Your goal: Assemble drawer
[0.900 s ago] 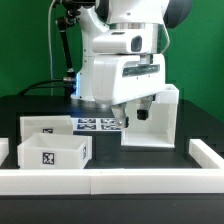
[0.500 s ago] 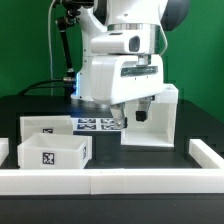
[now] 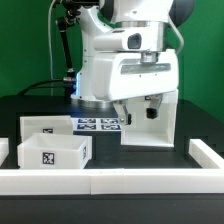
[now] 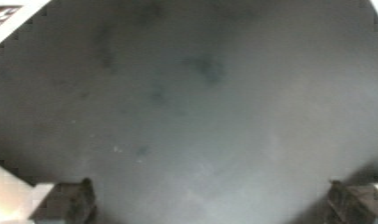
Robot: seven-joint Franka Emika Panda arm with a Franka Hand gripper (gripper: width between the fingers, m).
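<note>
The drawer's large white boxy casing point(image 3: 160, 136) stands upright on the black table at the exterior view's right. Two shallow white trays lie at the left, one in front point(image 3: 48, 155) with a square tag and one behind it point(image 3: 45, 125). My gripper point(image 3: 139, 113) hangs in front of the casing's upper part, jaws wide open and empty. In the wrist view the gripper point(image 4: 212, 203) shows only its two fingertips point(image 4: 65, 200) far apart, with bare dark table between them. The casing's upper left is hidden behind my hand.
The marker board point(image 3: 98, 124) lies flat between the trays and the casing; a corner of it shows in the wrist view point(image 4: 1, 20). A low white border rail point(image 3: 120, 181) runs along the front and turns back at both ends. The arm's base stands behind.
My hand has moved toward the exterior view's right, further in front of the casing. The jaws stay open. The trays and casing have not moved.
</note>
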